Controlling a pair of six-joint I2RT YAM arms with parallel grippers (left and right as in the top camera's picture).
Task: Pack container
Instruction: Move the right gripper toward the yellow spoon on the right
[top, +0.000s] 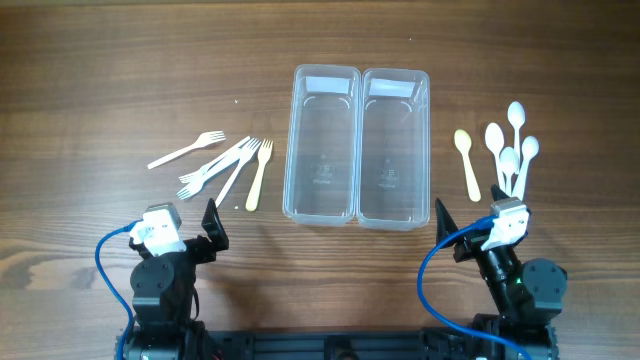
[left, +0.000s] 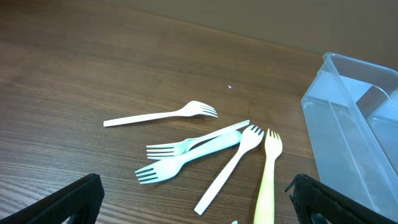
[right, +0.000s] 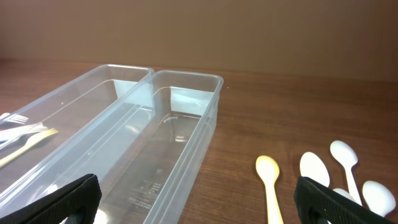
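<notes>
Altogether: five forks (top: 258, 178), five spoons (top: 463, 141), two tubs (top: 322, 150).

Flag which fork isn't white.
The pale yellow fork, rightmost of the five and nearest the clear container. The other four forks are white.

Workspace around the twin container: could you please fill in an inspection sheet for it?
Surface: wooden table, no spills seen.
Job's things: clear twin container, both tubs empty; five forks on the left arm's side, five spoons on the right arm's side, one of each yellowish.
Clutter: nothing seen.
Grippers: left pincer and right pincer open, holding nothing.
Cables: blue cable looped beside each arm, apart from the cutlery.
Surroundings: plain wall behind the table.
</notes>
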